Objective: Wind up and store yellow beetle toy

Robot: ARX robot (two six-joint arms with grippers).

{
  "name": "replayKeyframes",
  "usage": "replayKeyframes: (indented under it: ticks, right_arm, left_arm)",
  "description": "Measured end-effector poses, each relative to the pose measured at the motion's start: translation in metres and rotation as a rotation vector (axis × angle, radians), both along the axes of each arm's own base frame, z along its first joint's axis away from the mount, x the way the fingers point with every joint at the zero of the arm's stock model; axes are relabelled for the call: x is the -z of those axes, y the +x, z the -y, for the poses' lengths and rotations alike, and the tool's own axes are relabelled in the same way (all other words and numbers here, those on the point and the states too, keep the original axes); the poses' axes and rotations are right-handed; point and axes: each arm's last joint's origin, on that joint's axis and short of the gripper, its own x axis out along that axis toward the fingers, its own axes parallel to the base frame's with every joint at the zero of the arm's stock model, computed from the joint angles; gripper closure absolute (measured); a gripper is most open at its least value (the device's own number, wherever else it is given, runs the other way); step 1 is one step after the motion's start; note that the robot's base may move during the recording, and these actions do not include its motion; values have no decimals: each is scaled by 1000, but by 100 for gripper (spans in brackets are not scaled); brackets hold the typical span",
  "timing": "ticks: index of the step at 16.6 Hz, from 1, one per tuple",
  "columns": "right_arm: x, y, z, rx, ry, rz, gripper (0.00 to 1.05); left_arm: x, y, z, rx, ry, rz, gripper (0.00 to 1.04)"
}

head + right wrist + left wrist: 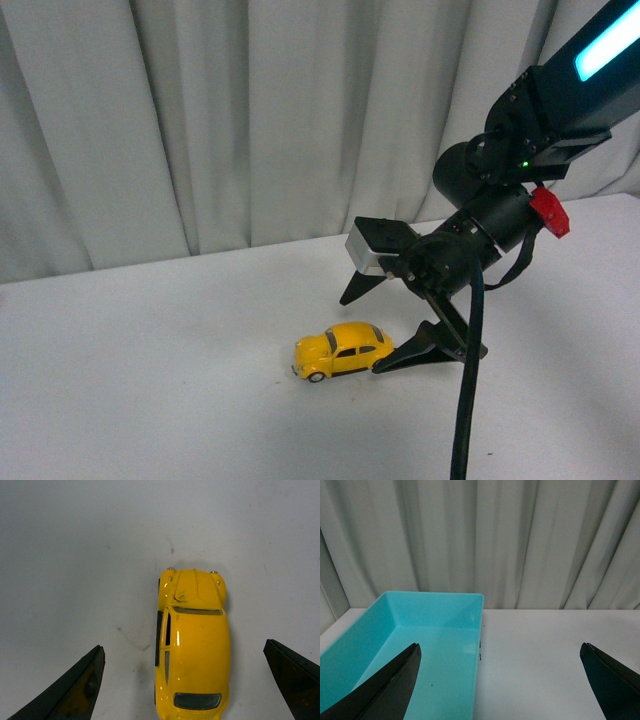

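The yellow beetle toy [343, 350] stands on its wheels on the white table [150, 380], nose to the left in the front view. My right gripper [362, 332] is open just behind the car's rear, one finger near its tail and the other above and behind it. In the right wrist view the car [192, 645] lies between the two spread fingertips [80, 690], touching neither. My left gripper [501, 680] is open and empty, hovering over the edge of a turquoise bin [420, 645]. The left arm does not show in the front view.
The turquoise bin's wall [479, 630] runs beside bare white table [545, 655] in the left wrist view. Grey-white curtains [250, 120] hang behind the table. A black cable [465, 400] hangs from the right arm toward the front.
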Motion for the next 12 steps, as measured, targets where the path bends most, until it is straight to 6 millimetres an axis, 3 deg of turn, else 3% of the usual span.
replayKeyframes:
  ticks: [6, 7, 8, 9, 12]
  right_arm:
    - [13, 9, -19, -29, -84, 9, 7]
    - [14, 9, -21, -27, -91, 1, 17]
    - [17, 10, -24, -19, -95, -3, 53]
    - [17, 10, -24, -15, -93, -6, 62]
    - [17, 11, -31, -11, -90, -11, 63]
  left_arm:
    - [0, 0, 0, 0, 0, 0, 7]
    - [0, 0, 0, 0, 0, 0, 7]
    - [0, 0, 0, 0, 0, 0, 7]
    - [0, 0, 0, 0, 0, 0, 7]
    - [0, 0, 0, 0, 0, 0, 7]
